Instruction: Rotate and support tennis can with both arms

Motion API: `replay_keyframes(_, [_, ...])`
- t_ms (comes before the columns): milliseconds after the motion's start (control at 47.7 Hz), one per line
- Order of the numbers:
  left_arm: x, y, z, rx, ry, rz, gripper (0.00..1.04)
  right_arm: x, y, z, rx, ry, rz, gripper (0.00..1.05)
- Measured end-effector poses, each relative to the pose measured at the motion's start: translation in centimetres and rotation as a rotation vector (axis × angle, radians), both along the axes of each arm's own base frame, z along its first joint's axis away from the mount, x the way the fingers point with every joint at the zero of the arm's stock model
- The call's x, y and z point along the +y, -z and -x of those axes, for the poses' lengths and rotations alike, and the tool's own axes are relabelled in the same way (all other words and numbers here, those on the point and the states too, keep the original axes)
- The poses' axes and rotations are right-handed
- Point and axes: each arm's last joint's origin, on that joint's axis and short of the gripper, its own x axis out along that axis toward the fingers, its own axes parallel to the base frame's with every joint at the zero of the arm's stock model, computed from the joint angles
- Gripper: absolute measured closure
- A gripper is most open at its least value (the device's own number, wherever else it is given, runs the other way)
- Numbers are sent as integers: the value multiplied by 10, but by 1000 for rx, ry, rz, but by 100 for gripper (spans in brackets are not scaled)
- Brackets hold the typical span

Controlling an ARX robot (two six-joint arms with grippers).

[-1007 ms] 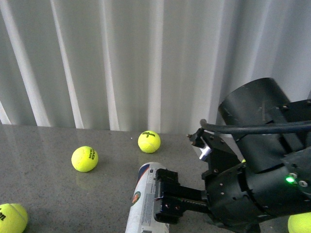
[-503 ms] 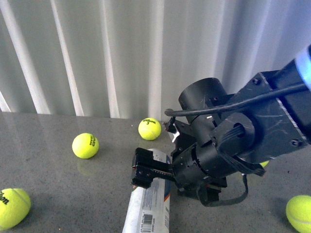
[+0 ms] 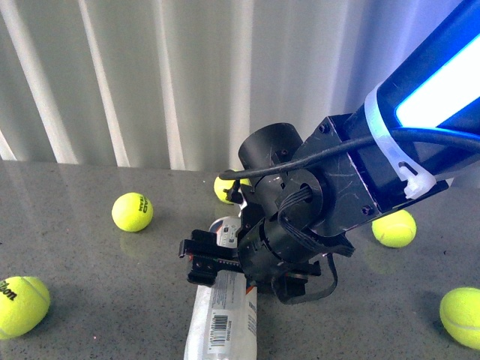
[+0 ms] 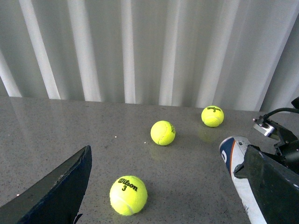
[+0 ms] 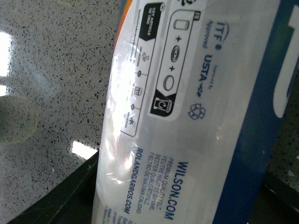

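The tennis can (image 3: 221,319) lies on the grey table, its barcode face up and its far end toward the curtain. My right gripper (image 3: 206,259) is shut across the can's upper part, with the bulky black right arm (image 3: 307,217) behind it. In the right wrist view the can's label (image 5: 187,116) fills the picture between the right gripper's (image 5: 173,205) dark fingers. My left gripper (image 4: 166,163) stands open, low over the table. One of its fingers (image 4: 273,186) overlaps the can (image 4: 233,156) in the left wrist view; whether they touch cannot be told.
Loose yellow tennis balls lie on the table: one at the left (image 3: 132,211), one at the near left (image 3: 22,306), one at the back, two on the right (image 3: 394,228) (image 3: 463,315). The near left one lies ahead of the left gripper's fingers. A white curtain (image 3: 150,75) hangs behind.
The right arm swung left and rose, carrying its gripper leftward along the can. More of the can's barcode now shows, and the gripper hides the round logo.
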Motion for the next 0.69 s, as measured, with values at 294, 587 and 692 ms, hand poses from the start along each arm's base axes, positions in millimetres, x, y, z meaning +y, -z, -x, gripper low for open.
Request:
replay_keyframes(294, [0,0,0,0,0,0,7,-26,-5,12,-129,-198,141,63])
replay_keyframes(587, [0,0,0,0,0,0,7,-59,-38,15,-472,-630,380,85])
replay_keyframes(692, [0,0,0,0,0,0,7,-61,-48,17,-646,-843,463,91])
